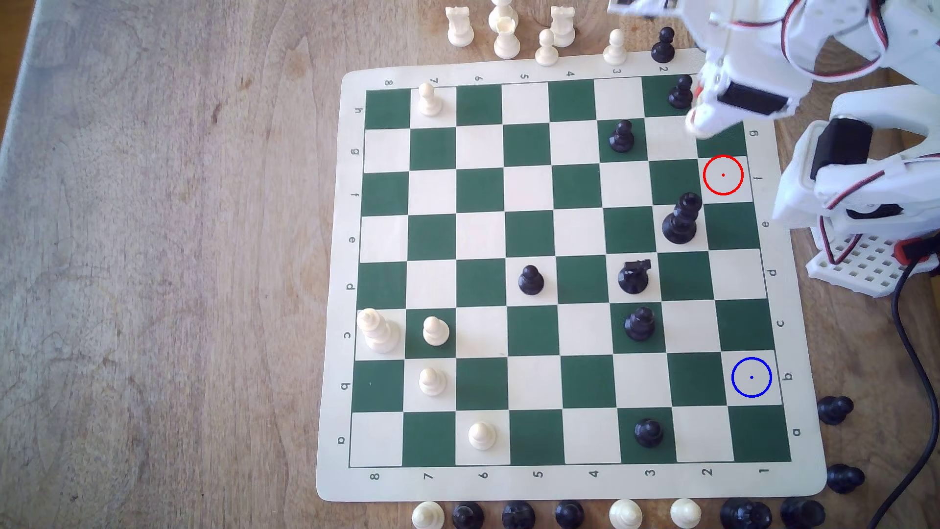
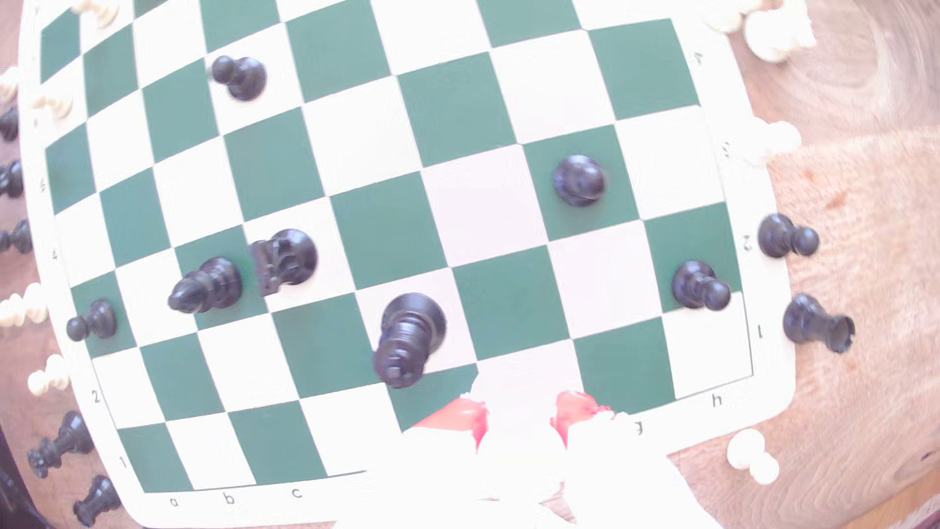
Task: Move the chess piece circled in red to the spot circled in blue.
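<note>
The red ring (image 1: 723,175) marks a bare cream square near the board's right edge in the exterior view. Just above it in that view, over the g row, hangs my gripper (image 1: 699,114). It is shut on a small cream-white chess piece (image 1: 704,126) that is lifted off the board. In the wrist view the piece (image 2: 519,432) is a washed-out white lump between the red-padded fingers (image 2: 460,414) of the gripper (image 2: 519,412). The blue-ringed spot (image 1: 751,377) is a bare cream square further down the same edge column.
A tall black piece (image 1: 681,218) stands just left of the red ring in the exterior view, and a black pawn (image 1: 680,92) stands beside the gripper. More black pieces (image 1: 633,277) are mid-board. Loose pieces (image 1: 834,409) lie off the mat near the blue spot. The arm's base (image 1: 864,203) is at the exterior view's right.
</note>
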### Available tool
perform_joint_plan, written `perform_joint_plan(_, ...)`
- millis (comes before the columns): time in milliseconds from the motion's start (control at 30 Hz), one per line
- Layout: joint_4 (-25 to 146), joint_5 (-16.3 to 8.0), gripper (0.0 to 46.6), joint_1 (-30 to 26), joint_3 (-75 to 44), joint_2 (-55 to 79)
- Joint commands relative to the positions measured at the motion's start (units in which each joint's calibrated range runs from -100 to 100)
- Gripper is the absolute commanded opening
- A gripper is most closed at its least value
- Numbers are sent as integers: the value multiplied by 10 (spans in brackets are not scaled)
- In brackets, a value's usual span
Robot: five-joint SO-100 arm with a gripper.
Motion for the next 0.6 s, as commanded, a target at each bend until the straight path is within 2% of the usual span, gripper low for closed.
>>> perform_joint_plan(0,14,-32,4,-120,-58,18)
perform_joint_plan(33,14,-41,4,-145,-61,27)
perform_joint_plan(67,14,-60,4,-194,-68,48)
perform_joint_plan(267,13,-109,4,-354,-77,84)
perform_joint_plan(367,10,-131,3,-409,-83,99)
perform_joint_plan(567,-18,-141,3,-449,-70,107)
